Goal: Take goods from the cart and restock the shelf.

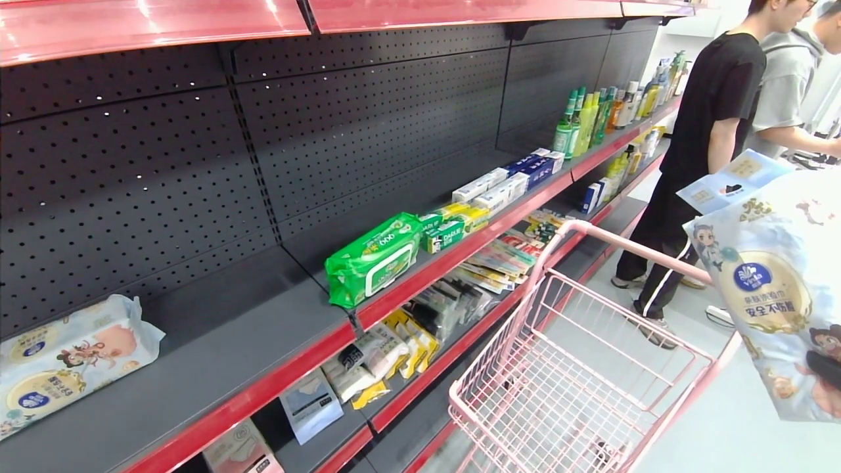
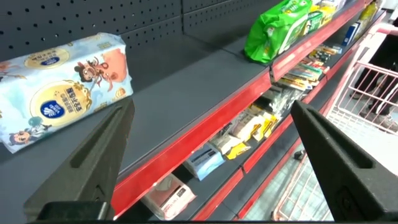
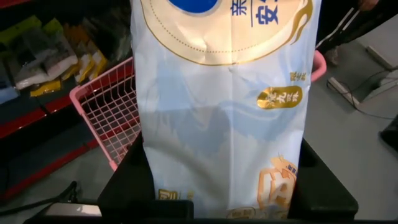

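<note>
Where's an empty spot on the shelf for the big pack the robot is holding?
The held pack would likely fit on the bare grey shelf between the cartoon wipes pack and the green wipes pack. Past the green one, toothpaste boxes crowd it, and the lower shelf is stuffed with packets.

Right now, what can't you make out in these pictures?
- Wipes pack in the right claw: cut off by the head view's right edge and the right wrist view's top.
- Pink cart: its near end runs off the head view's bottom edge; remaining goods unclear.
- Lower-shelf packets: too small, shaded by the shelf above.
</note>
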### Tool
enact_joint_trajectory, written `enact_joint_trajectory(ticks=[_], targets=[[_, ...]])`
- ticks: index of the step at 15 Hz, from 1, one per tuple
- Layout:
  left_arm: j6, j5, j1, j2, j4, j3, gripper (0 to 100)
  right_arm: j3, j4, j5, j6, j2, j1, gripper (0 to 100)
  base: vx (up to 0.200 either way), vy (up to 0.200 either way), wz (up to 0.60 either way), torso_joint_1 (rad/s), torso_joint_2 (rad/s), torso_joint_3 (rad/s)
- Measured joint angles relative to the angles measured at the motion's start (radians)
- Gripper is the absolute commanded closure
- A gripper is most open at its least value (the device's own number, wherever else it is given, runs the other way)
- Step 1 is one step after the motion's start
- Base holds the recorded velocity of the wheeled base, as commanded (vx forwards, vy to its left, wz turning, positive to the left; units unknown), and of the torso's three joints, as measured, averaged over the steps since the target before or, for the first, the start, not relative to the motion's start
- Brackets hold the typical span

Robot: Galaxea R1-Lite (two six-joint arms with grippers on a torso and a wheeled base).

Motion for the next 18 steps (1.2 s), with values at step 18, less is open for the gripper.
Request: enact_joint_trajectory(ticks=[18], targets=[[0.0,0.0,0.0,0.0,0.0,0.0,0,0.022,-0.001,-0.007,-0.022,-0.02,-0.01,100,0.0,0.0,0.6,0.006,0.0,-0.002]])
